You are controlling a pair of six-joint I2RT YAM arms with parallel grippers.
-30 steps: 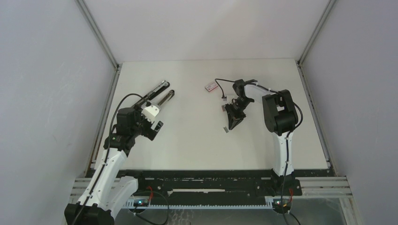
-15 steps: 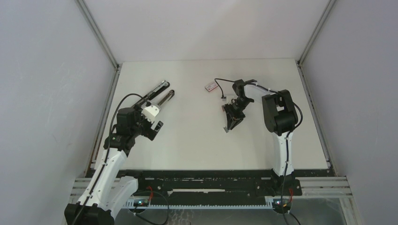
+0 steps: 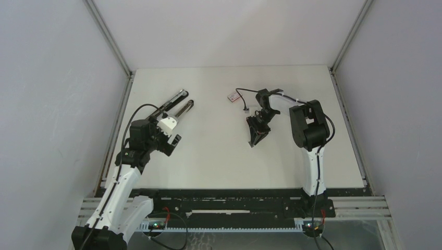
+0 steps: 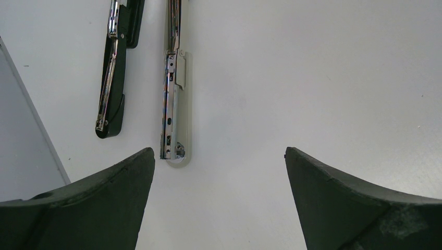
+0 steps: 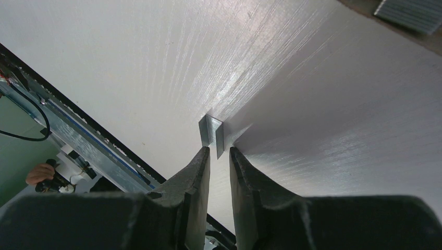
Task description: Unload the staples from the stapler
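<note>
Two staplers lie at the table's far left. A black one (image 4: pixel 111 83) and a silver one (image 4: pixel 173 104) show side by side in the left wrist view. My left gripper (image 3: pixel 171 131) (image 4: pixel 219 156) hovers just short of their near ends, open wide, with bare table between its fingers. The staples (image 5: pixel 211 133), a short silver strip, lie on the table right at the tips of my right gripper (image 5: pixel 219 150) (image 3: pixel 254 140). Its jaws stand slightly apart and point down at the table. Nothing sits between the pads.
A small red-and-white box (image 3: pixel 233 96) lies at the back, beyond the right gripper. The right arm's cable (image 3: pixel 245 91) loops over it. The table's left edge rail (image 4: pixel 31 130) runs close beside the black stapler.
The right gripper's jaws have eased apart a little, and its wrist has shifted slightly. The left arm and the staplers have not moved.
</note>
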